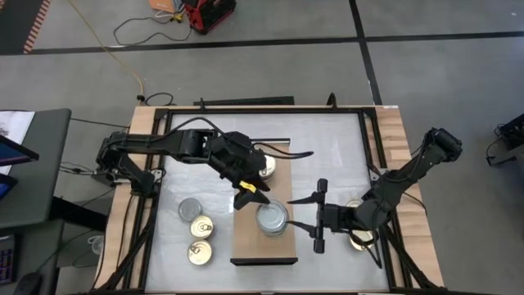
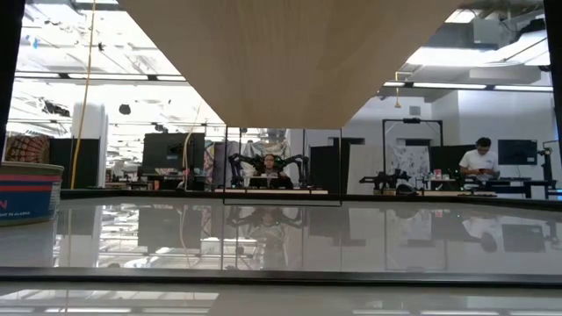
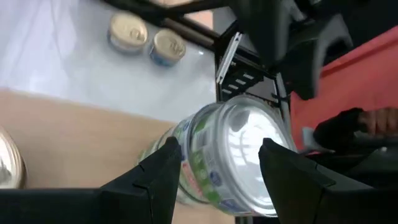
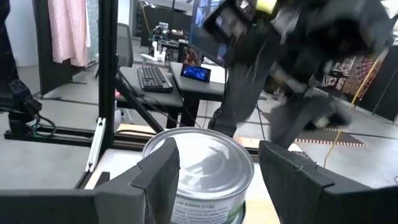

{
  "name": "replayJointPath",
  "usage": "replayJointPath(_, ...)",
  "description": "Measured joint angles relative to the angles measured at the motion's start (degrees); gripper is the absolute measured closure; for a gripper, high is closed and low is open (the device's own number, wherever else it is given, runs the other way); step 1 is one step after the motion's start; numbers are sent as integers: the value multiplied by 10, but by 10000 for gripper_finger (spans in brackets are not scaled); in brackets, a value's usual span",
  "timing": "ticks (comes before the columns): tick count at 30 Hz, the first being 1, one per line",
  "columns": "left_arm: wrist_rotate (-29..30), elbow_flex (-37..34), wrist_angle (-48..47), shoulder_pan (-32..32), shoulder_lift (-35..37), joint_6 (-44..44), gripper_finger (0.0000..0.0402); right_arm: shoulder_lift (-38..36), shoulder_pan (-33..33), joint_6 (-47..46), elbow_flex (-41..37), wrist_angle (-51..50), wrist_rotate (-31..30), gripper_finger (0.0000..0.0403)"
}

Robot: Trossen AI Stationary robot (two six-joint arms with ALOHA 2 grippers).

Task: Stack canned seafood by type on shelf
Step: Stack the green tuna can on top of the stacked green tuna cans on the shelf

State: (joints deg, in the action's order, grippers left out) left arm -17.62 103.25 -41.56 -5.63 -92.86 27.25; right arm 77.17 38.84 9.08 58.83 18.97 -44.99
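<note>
We see a stack of silver-lidded tins standing on the light-wood shelf, toward its right edge and about midway along; the left wrist view shows green-labelled tins one on top of another. Another tin sits at the shelf's far end, partly under the left arm. The left hand hangs just above and left of the stack, its fingers spread, clear of the top tin and not pressing it. The right hand reaches in from the right, level with the stack, fingers apart with the tin framed between them. Left of the shelf, on the white desk, lie one silver tin and two gold-lidded ones. Two more gold tins show under the right arm.
</note>
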Motion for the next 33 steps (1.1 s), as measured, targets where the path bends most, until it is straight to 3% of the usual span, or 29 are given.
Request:
replayJointPath(4, 48, 49, -12, -9, 5, -83, 196, 0, 10, 2, 0, -1, -3, 159)
replayJointPath(10, 245, 81, -96, -104, 3, -247, 196, -5, 45, 24, 0, -5, -73, 159)
replayJointPath(15, 355, 81, -114, -182, 2, -281, 196, -9, 63, 19, 0, -10, -95, 159)
replayJointPath(20, 414, 69, -114, -240, 0, -296, 196, -10, 70, 5, 0, -14, -96, 159)
replayJointPath(26, 519, -4, -74, -258, -2, -336, 196, -10, 67, -7, 0, -17, -96, 159)
replayJointPath(33, 541, -22, -27, -254, -1, -380, 196, -10, 67, -12, 0, -18, -96, 159)
